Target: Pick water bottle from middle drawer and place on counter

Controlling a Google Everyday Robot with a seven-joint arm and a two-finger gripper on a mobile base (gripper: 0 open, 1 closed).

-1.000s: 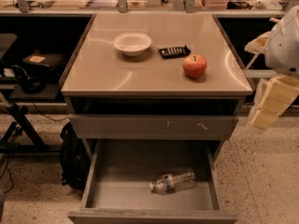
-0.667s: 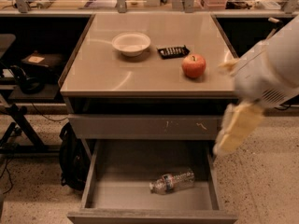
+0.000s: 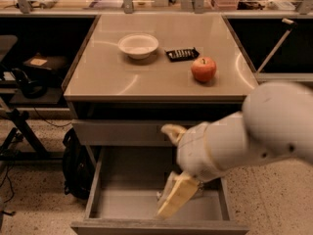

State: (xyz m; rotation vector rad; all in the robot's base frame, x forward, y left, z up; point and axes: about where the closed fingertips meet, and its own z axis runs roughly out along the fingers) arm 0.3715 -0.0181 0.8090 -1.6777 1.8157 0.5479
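Observation:
The middle drawer [image 3: 122, 204] is pulled open at the bottom of the grey cabinet. My gripper [image 3: 176, 197], pale yellow at the end of the big white arm [image 3: 244, 141], reaches down into the drawer from the right and hangs over its floor. The water bottle lies behind the gripper and is almost wholly hidden; only a sliver [image 3: 159, 196] shows at the gripper's left edge. The counter [image 3: 146, 80] is the glossy beige top above.
On the counter stand a white bowl [image 3: 138, 45], a black flat object [image 3: 181, 54] and a red apple [image 3: 203, 69]. A shut scratched drawer front [image 3: 117, 131] sits above the open drawer. A black bag [image 3: 73, 170] leans left of the cabinet. A cluttered bench [image 3: 98, 1] runs behind.
My arm has swung from the right side of the cabinet leftward and down, bringing the gripper into the open drawer over the bottle. The bottle was in plain sight and is now covered.

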